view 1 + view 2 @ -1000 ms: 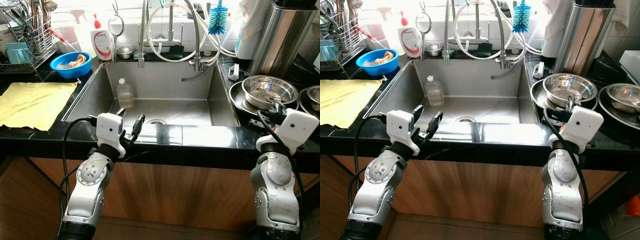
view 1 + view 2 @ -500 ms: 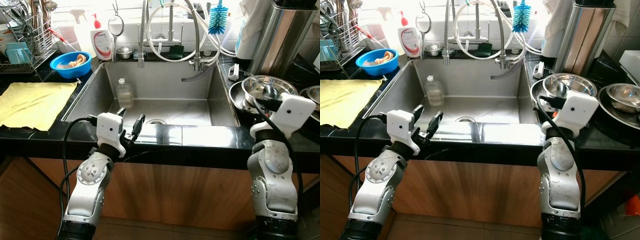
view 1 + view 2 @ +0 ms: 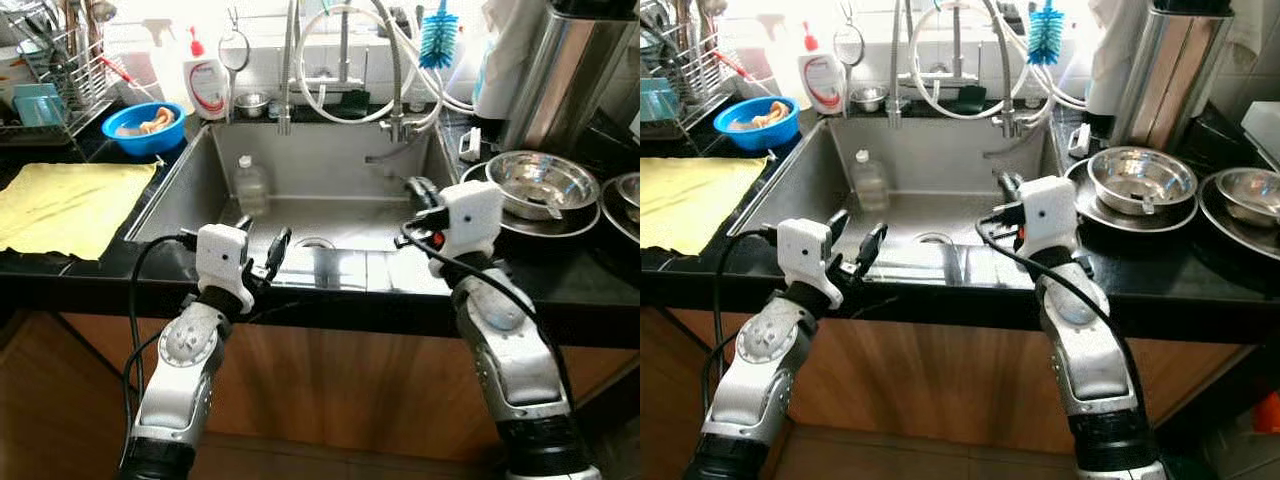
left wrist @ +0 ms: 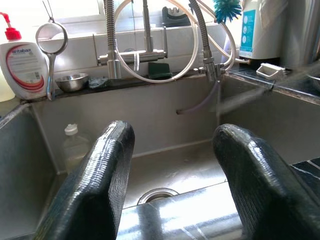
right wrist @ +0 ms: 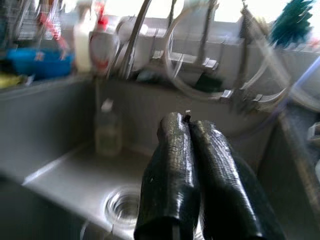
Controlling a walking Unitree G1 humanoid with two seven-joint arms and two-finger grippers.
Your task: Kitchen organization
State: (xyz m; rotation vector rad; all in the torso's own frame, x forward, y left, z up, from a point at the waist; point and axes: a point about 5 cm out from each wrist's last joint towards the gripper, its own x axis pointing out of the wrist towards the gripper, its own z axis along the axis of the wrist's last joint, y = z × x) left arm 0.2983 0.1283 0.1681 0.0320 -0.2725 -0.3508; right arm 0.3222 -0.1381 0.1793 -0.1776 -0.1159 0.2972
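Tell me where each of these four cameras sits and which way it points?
Left eye view: on the head, looking forward and down at the sink; both silver arms show, left gripper and right gripper.
Right eye view: the head's other eye, the same scene.
Left wrist view: on the left wrist, looking along its open fingers toward the faucet.
Right wrist view: on the right wrist, blurred, looking along shut fingers into the sink.
Shared: all four show the clear bottle in the sink.

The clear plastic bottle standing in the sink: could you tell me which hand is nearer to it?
Left. The left hand hovers at the sink's front edge just before the bottle; the right hand is over the basin's far right side.
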